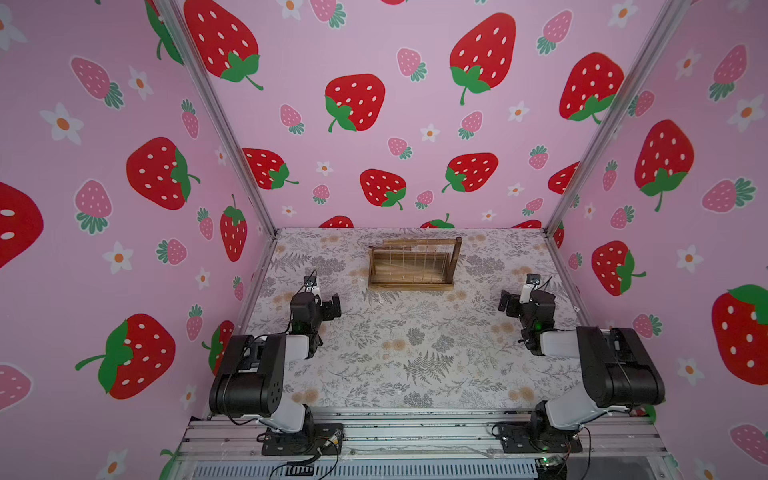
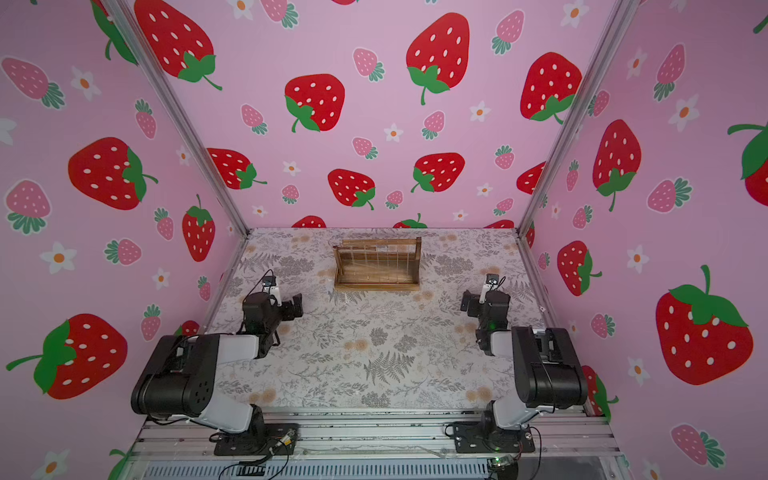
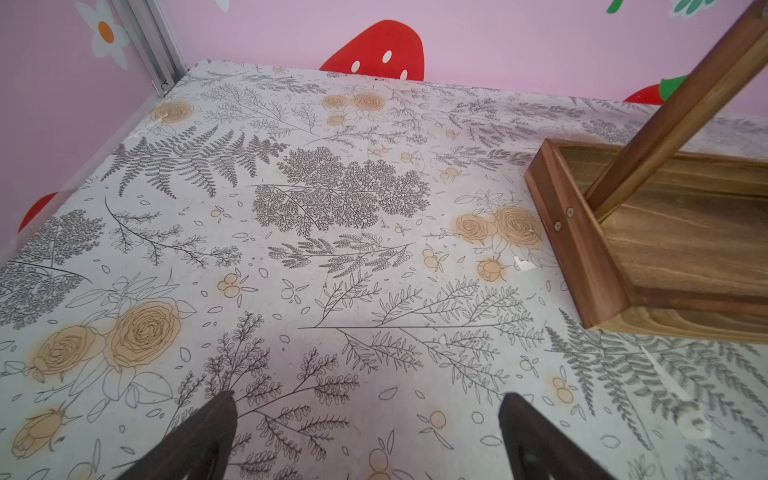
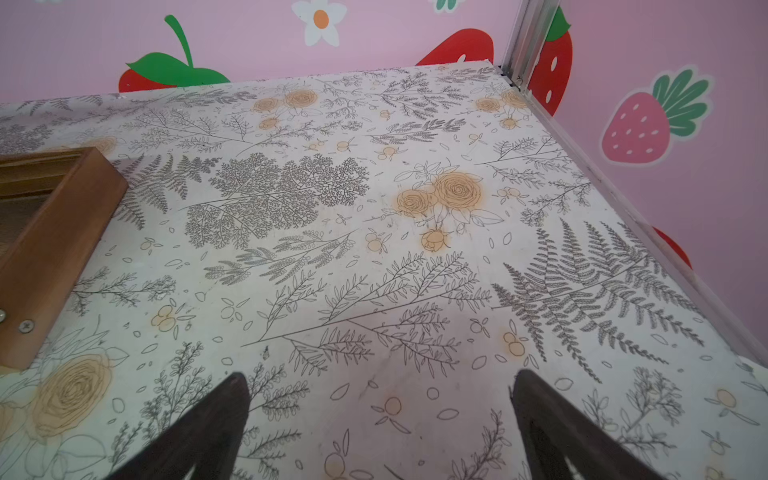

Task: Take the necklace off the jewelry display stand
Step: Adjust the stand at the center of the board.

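Observation:
The jewelry display stand point(image 1: 414, 286) point(image 2: 376, 286) is a brown wooden rack at the back middle of the table. Thin pale strands, the necklace point(image 1: 416, 261) point(image 2: 377, 261), hang from its top bar, too fine to make out further. My left gripper point(image 1: 334, 307) point(image 3: 368, 400) hovers open and empty in front of the stand, to its left. My right gripper point(image 1: 505, 305) point(image 4: 381, 376) is open and empty to its right. The left wrist view shows the stand's tray end point(image 3: 577, 245) and one upright. The right wrist view catches only a tray corner point(image 4: 54, 232). Neither wrist view shows the necklace.
The table point(image 1: 415, 353) wears a grey fern and peach rose print. Pink strawberry walls point(image 1: 374, 124) close in the back and both sides, with aluminium posts point(image 1: 232, 137) at the back corners. Both arm bases sit on rails at the front edge.

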